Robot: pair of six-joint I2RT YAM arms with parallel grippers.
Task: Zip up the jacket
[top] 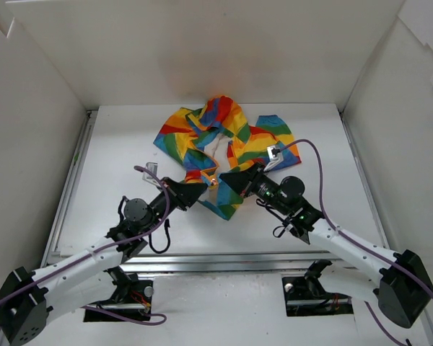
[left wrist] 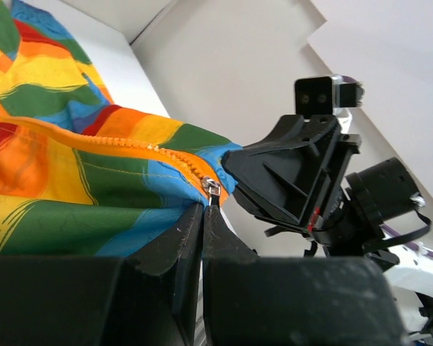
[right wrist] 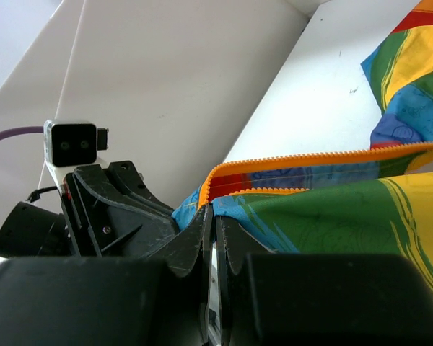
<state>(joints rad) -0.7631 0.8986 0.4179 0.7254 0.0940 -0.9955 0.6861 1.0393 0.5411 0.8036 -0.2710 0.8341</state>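
At the hem of the rainbow-striped fabric jacket (top: 238, 133), left fingers (left wrist: 190, 238) pinch the silver slider (left wrist: 213, 185), right fingers (right wrist: 195, 234) the cloth — zipping barely begun.

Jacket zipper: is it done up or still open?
Open. The slider sits at one corner of the jacket, the orange teeth run apart, and white lining shows between the front edges.

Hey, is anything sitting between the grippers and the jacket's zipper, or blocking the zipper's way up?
Nothing visible. The left gripper is shut right at the slider, and the right gripper pinches the jacket hem beside it. The orange teeth look unobstructed in the wrist views; farther up, the jacket lies crumpled.
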